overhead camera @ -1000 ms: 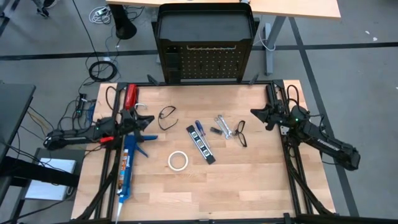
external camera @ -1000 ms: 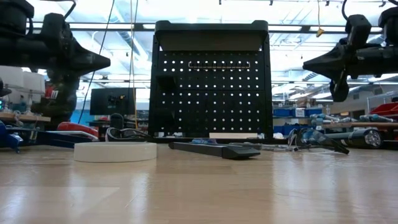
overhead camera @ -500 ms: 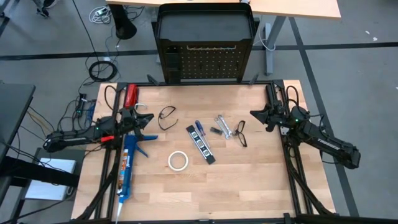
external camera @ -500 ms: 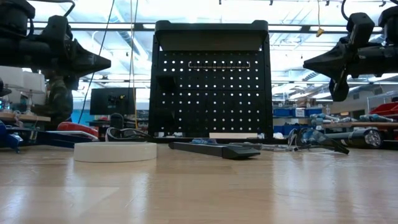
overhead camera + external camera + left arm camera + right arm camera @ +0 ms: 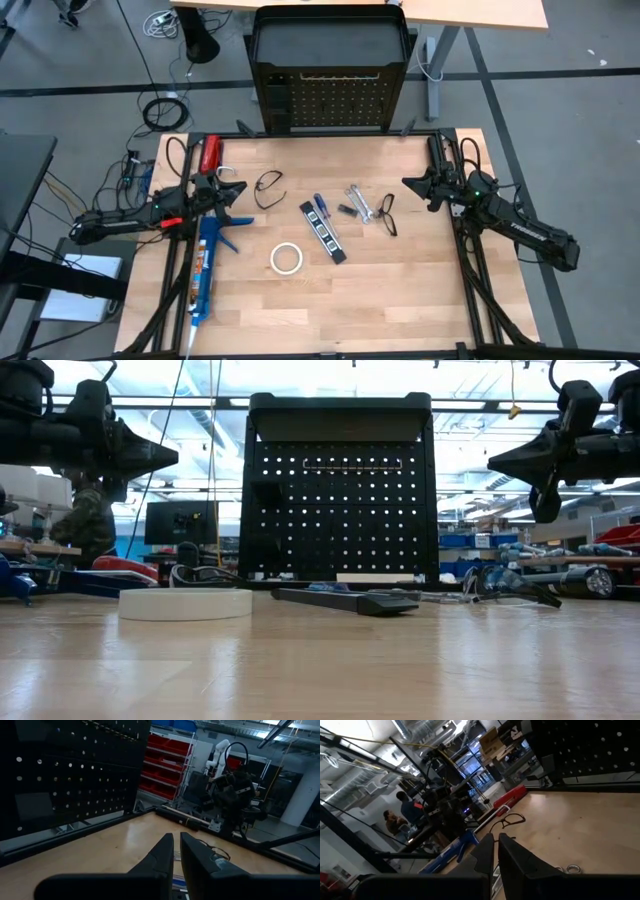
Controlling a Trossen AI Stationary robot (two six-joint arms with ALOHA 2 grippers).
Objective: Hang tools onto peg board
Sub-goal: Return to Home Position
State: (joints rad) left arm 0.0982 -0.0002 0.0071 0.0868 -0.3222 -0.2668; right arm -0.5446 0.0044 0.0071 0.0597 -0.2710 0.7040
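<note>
Tools (image 5: 322, 232) lie flat in a loose group across the middle of your surface (image 5: 400, 290), in front of the peg board (image 5: 335, 100), which stands upright at the far edge. One pair of safety glasses (image 5: 268, 186) sits on the left of the group. To its right come the blue-handled screwdriver (image 5: 321, 206) and, just beside it, the longer black-and-white tool (image 5: 330, 243), both lying at a slant. Right of those are the two silver wrenches (image 5: 359, 203), close together, and a second pair of glasses (image 5: 387, 214) is the farthest right. The white tape roll (image 5: 286, 259) lies apart, nearer the front edge, and in the low view it sits flat in the foreground (image 5: 186, 604) with the peg board (image 5: 340, 510) rising behind.

Your left hand (image 5: 236, 190) hangs above the left side of the surface, pointing toward the first glasses and well clear of them. Its own camera shows the fingers (image 5: 161, 851) drawn nearly together with only a thin slit between them, pinching nothing. Your right hand (image 5: 407, 182) hangs above the right side, pointing inward toward the second glasses. Its fingers (image 5: 483, 849) are likewise pressed close and carry nothing. The low view shows both hands raised well above the wood.

A long blue caulking gun (image 5: 203, 262) lies along the left side beneath the left arm, and a red-handled tool (image 5: 210, 154) rests near the far left corner.
</note>
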